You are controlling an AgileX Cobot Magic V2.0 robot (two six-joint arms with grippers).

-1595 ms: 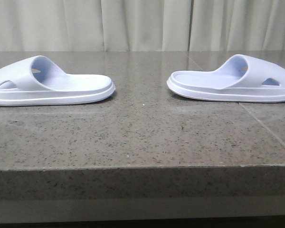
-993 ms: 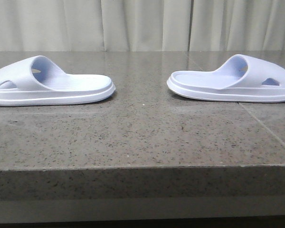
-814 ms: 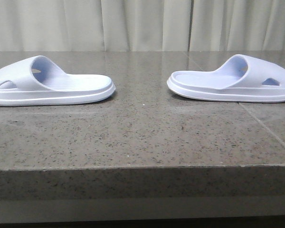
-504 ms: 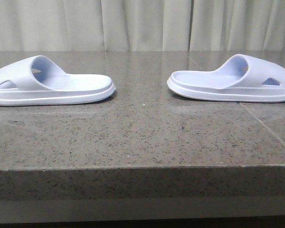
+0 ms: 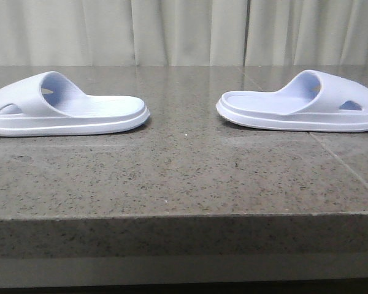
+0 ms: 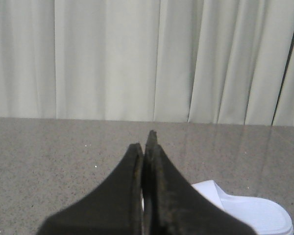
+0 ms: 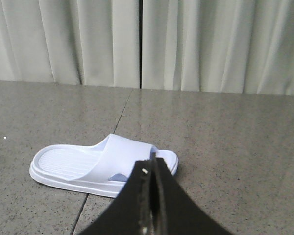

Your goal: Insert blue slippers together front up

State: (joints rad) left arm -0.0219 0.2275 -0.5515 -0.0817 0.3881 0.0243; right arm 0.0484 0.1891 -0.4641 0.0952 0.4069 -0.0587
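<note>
Slippers lie apart on the table, soles down, heel ends facing each other across a wide bare gap. Reference landmark: the floor-tile seam [image 5: 340,164], the thin line in the stone running diagonally under the right slipper. The right slipper [image 5: 300,104] sits directly over that seam; the left slipper [image 5: 64,111] lies well to the left of it, across the gap.

Gripper state: the left gripper [image 6: 146,147] has its fingers pressed together, holding nothing, and points roughly level on the near side of the left slipper, part of which shows beside the fingers in the left wrist view. The right gripper [image 7: 153,164] is likewise pressed together and empty, poised on the near side of the right slipper [image 7: 100,164]. Neither touches a slipper.

Probable faults from this state:
- Closed fingers cannot take a strap or sole edge; descent without spreading would likely push the slipper across the stone.
- The polished surface appears low in friction, so a one-sided contact may spin the slipper.
- The foam probably deforms; a pinch on the strap alone may let the sole droop and spoil alignment for nesting.
- Both slippers must be turned to match; uneven rotation may leave them jammed crooked.

Surface: grey speckled stone table [image 5: 184,177], glossy, with a squared front edge. Room: pale pleated curtains [image 5: 184,30] behind the seam's far end.
</note>
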